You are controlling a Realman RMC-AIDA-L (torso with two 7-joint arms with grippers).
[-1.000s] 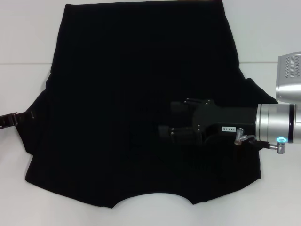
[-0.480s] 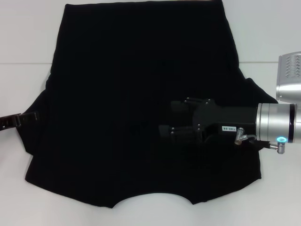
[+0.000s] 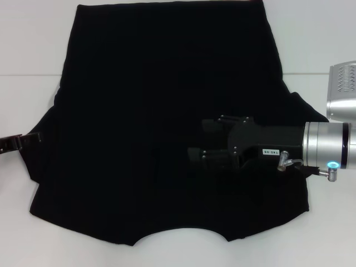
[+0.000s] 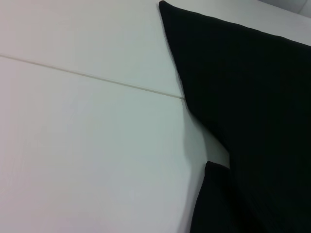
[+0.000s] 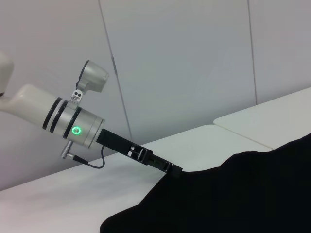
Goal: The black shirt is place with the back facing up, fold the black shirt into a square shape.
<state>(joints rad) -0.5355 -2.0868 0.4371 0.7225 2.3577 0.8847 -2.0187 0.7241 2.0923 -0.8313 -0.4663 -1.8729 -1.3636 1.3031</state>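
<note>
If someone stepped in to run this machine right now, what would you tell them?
Left end effector: at the shirt's left sleeve edge; grip unclear.
Right end effector: over the shirt's right half, fingers pointing inward, open or shut unclear.
Black shirt: spread flat on the white table, collar nearest the robot, both sleeves out.
Done: no fold visible yet.
Left: fold sleeves and sides in, then fold to a square.

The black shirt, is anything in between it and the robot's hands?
Nothing visible is. The left gripper is already at the black shirt's left sleeve edge, and the right gripper is over the cloth near the middle.
</note>
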